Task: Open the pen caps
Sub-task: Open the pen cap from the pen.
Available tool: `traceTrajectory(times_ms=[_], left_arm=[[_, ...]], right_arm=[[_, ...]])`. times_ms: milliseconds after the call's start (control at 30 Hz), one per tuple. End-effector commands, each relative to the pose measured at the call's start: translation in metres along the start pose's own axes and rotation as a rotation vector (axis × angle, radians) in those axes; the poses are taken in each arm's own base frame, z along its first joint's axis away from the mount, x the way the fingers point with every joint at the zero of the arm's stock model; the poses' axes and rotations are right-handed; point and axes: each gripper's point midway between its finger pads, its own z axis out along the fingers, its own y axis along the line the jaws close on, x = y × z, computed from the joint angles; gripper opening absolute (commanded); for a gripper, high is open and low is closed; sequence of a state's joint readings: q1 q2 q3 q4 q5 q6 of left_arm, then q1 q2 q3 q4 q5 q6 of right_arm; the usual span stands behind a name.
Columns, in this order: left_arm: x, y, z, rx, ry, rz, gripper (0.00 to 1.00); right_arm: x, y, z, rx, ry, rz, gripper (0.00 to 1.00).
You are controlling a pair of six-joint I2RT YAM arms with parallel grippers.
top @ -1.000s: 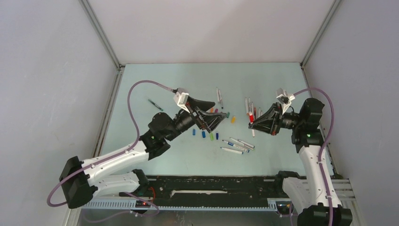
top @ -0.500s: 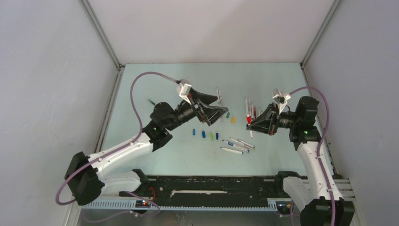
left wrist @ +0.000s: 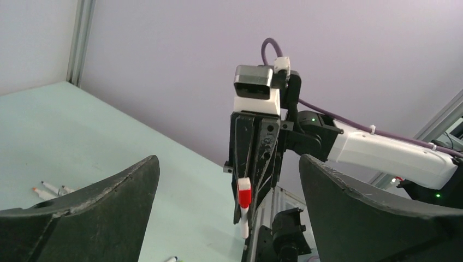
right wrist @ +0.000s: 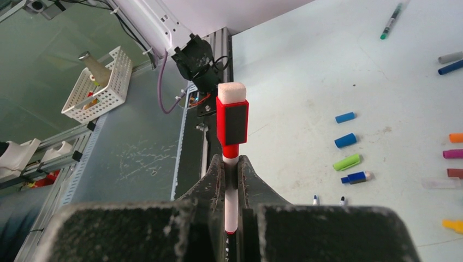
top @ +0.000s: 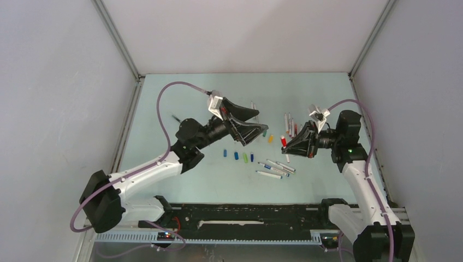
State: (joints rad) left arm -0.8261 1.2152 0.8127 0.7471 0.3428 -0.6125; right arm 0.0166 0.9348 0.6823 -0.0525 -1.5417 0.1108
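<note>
One red cap [right wrist: 232,123] on its pen [right wrist: 231,199], barrel pinched tight between the closed right fingers [right wrist: 215,177], carried toward the middle over the last second and held clear above the tabletop [right wrist: 327,65]. Left fingers [left wrist: 109,191] spread wide and empty, raised and swung round to face that pen, now near it but apart. Reads as set-up for a pull: cap presented, not yet gripped, not yet off.

Counted from overhead: four loose caps [top: 236,155] in a row near the arms (blue, blue, green, blue), one green and one orange farther back. At least four more at the edge of the right wrist view (orange, magenta, dark red, yellow), so probably about ten off in all; small and partly cut off, hard to be sure. About four bare barrels [top: 275,166] lying together, others beyond, too thin to count.
</note>
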Motion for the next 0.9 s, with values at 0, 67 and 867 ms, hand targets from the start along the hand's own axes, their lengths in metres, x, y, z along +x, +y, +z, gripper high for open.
traceTrajectory(times_ms=[0,67,867], left_arm=[[-0.018,-0.013,0.002,0.063,-0.073,0.029,0.99],[-0.018,-0.013,0.004,0.071,-0.082,0.032,0.99],[0.047,-0.008,0.040,0.108,-0.016,-0.198,0.77]], right_arm=[[0.000,0.008,0.003,-0.047,0.011,-0.030,0.00],[0.001,0.010,0.004,-0.057,0.014,-0.026,0.00],[-0.002,0.004,0.005,-0.035,0.011,-0.002,0.00]])
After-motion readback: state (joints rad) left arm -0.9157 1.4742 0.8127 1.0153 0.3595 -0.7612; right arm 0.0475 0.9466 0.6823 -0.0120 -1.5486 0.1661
